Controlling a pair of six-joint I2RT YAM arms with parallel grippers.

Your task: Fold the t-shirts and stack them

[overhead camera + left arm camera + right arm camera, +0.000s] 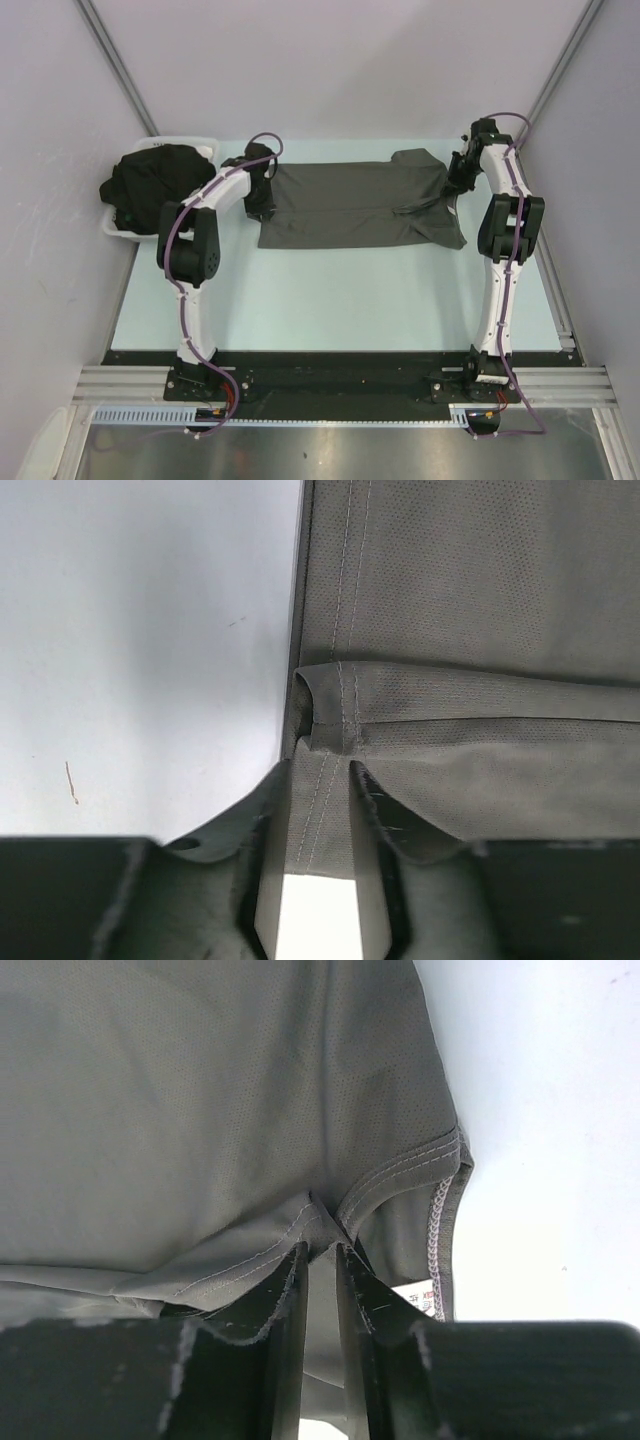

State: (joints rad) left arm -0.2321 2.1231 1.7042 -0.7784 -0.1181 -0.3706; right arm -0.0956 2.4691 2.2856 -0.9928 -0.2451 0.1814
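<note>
Overhead only, black t-shirts (pixel 155 180) fill the tray (pixel 205 144) near the grey t-shirt (pixel 350 200).

- The white-and-black jointed left arm (pixel 190 300) rises from its base at the near edge, bends at a dark elbow, and sends its forearm forward and to the right.
- The black two-finger left gripper (pixel 262 192) points downward. Its fingers are slightly apart over a hemmed edge of the charcoal grey cloth t-shirt (pixel 350 205) (the wrist view shows a narrow strip of cloth between them).
- The white-and-black jointed right arm (pixel 497 300) stands taller, its lower link nearly upright and its wrist folded down toward the left.
- The black two-finger right gripper (pixel 458 182) is likewise slightly open at a stitched fold of the same t-shirt.
</note>
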